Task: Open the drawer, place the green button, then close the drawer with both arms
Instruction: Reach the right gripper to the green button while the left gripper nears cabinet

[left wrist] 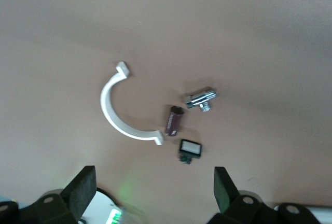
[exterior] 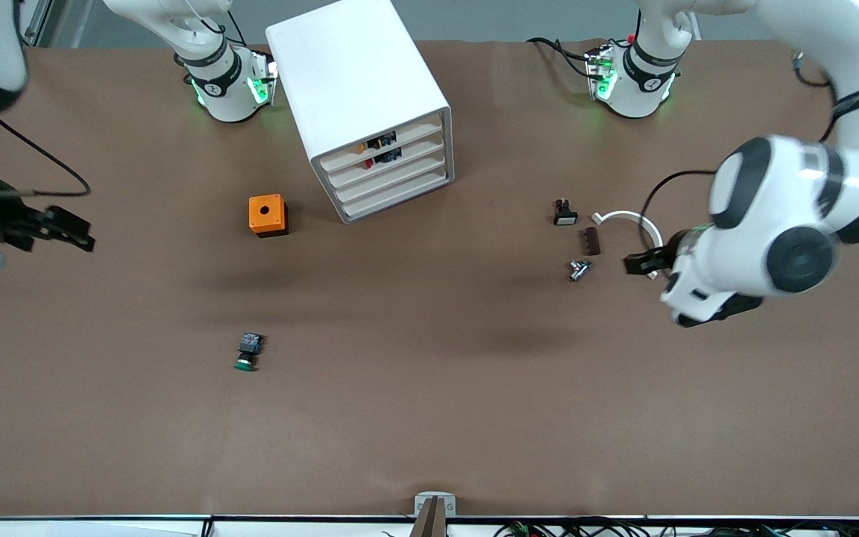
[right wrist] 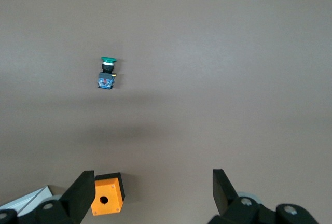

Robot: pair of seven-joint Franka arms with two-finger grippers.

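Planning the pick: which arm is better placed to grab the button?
Right, probably. The button lies toward the right arm's end of the table, and the open right gripper hangs at that end, empty. The left gripper, also open, is over the small parts at its own end. The drawer is shut.

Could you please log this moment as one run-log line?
drawer: shut | button: on table, untouched | left gripper: open, above white clamp | right gripper: open, aloft
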